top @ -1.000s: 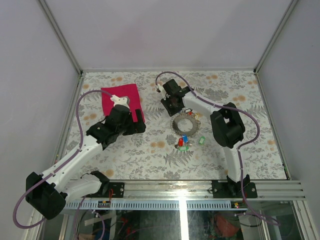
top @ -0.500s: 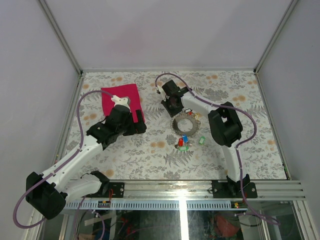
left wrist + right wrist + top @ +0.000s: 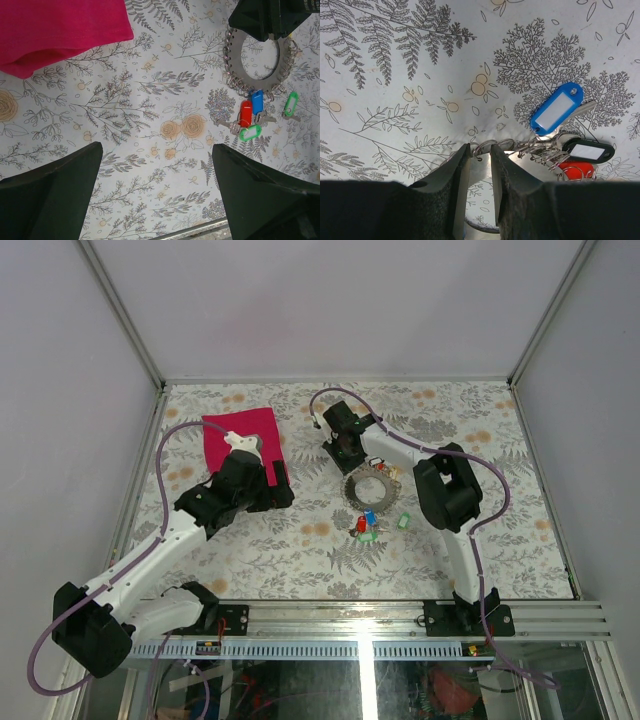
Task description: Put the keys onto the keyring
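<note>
No grip made yet | right fingers (image 3: pixel 455 190) part open at edge of large grey jagged metal keyring (image 3: pixel 233 60), centre frame, unmoved lately | left fingers (image 3: pixel 50 195) wide open | colour-tagged silver keys (image 3: pixel 246 114) below: threading pending.

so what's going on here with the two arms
The right gripper is down at the far edge of the keyring. Its jaws are nearly shut but don't yet pinch the ring's band, with a bunch of keys right beside it. A cluster of keys with red, blue and green tags lies at the ring's near edge, and one green-tagged key lies apart. The left gripper hangs wide open and empty over the table, near the magenta cloth.
</note>
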`<control>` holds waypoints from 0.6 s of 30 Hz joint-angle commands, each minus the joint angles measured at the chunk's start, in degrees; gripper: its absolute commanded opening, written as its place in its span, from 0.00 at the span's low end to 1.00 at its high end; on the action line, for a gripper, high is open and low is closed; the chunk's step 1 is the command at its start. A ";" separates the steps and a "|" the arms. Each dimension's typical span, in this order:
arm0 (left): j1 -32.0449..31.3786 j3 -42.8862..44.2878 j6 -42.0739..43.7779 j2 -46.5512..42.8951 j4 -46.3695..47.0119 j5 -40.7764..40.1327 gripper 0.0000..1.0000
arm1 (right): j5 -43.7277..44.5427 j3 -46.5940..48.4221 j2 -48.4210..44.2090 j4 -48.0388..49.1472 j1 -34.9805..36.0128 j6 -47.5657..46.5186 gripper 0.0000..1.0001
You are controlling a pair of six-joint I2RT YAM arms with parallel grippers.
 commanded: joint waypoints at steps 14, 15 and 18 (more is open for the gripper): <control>0.50 -0.19 0.13 0.20 3.49 1.03 0.93 | 2.25 3.21 3.84 -0.87 0.11 -1.40 0.29; 0.50 -0.24 0.11 0.14 3.49 1.06 0.93 | 2.26 3.21 3.76 -0.95 0.11 -1.47 0.29; 0.54 -0.42 -0.04 0.04 3.57 1.23 0.93 | 1.90 2.78 2.80 -0.58 0.11 -1.49 0.30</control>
